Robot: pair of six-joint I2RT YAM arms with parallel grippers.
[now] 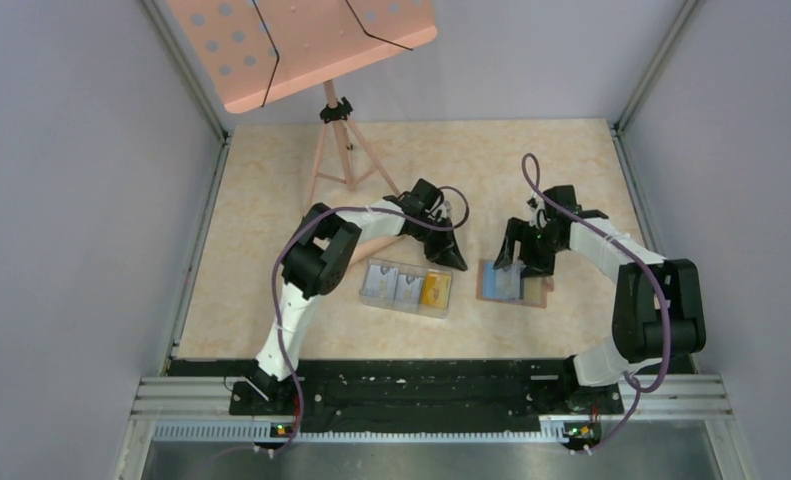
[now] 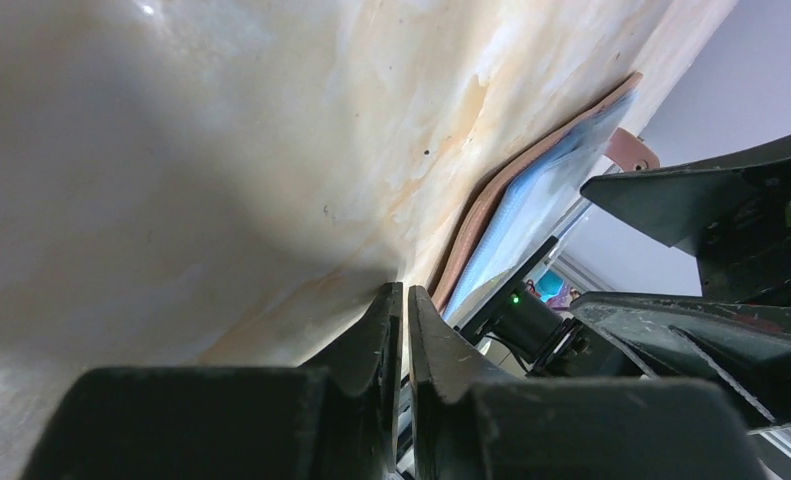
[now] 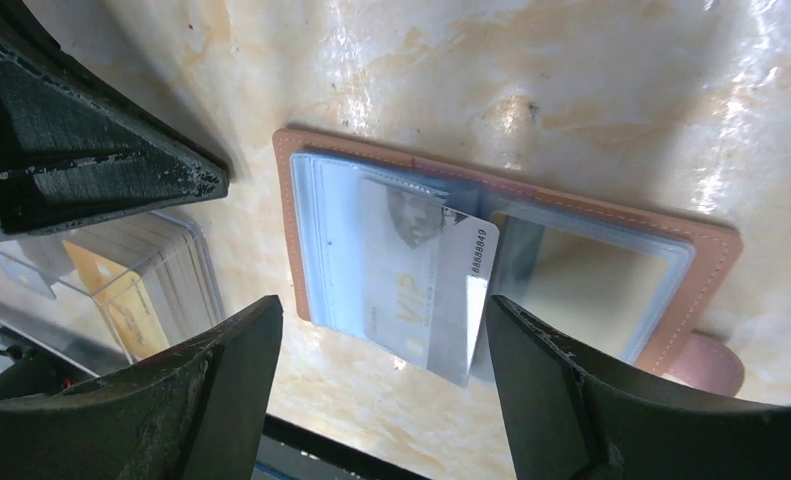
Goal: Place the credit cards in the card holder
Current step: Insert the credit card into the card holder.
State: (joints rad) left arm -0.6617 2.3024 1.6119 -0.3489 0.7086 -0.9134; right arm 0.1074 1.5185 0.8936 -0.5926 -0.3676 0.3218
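The brown card holder (image 1: 514, 285) lies open on the table, its clear sleeves up; it also shows in the right wrist view (image 3: 581, 215) and the left wrist view (image 2: 481, 205). A pale grey card marked VIP (image 3: 426, 285) lies on its left sleeve, with one end sticking out over the near edge. My right gripper (image 3: 381, 305) is open and empty above that card, apart from it; it also shows in the top view (image 1: 516, 258). My left gripper (image 2: 404, 292) is shut and empty, with its tips at the table just left of the holder (image 1: 454, 258).
A clear tray (image 1: 373, 298) holding grey-blue cards (image 1: 393, 285) and a yellow-orange card (image 1: 435, 288) sits left of the holder, below the left gripper. A pink music stand (image 1: 301, 40) on a tripod (image 1: 336, 150) stands at the back. Walls close in both sides.
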